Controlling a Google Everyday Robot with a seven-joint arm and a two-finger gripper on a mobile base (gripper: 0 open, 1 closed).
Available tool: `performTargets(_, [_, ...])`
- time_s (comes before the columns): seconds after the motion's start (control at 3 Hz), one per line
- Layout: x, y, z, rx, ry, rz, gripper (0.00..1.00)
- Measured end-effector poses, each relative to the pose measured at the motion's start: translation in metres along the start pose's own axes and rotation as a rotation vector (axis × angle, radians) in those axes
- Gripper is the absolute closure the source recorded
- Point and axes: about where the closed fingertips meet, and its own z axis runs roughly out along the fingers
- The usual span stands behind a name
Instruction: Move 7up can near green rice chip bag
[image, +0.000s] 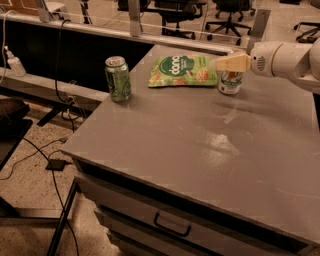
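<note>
The 7up can (230, 83) stands upright on the grey table (200, 145) at the far right, just to the right of the green rice chip bag (183, 71), which lies flat. Can and bag are almost touching. My gripper (233, 63) reaches in from the right on a white arm (287, 60) and sits at the can's top, covering its upper part. The can's white body and base show below it.
An all-green mottled can (118, 78) stands at the table's left edge, well apart from the bag. The table has drawers with a handle (172, 226) in front. Cables (30, 155) lie on the floor at left; office chairs stand behind.
</note>
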Motion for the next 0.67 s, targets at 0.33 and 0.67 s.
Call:
performTargets(0.33, [-0.007,-0.001,-0.004,0.013,0.007,-0.072,0.00])
performTargets(0.67, [-0.022,-0.014,-0.028,0.109,0.034,-0.250,0.00])
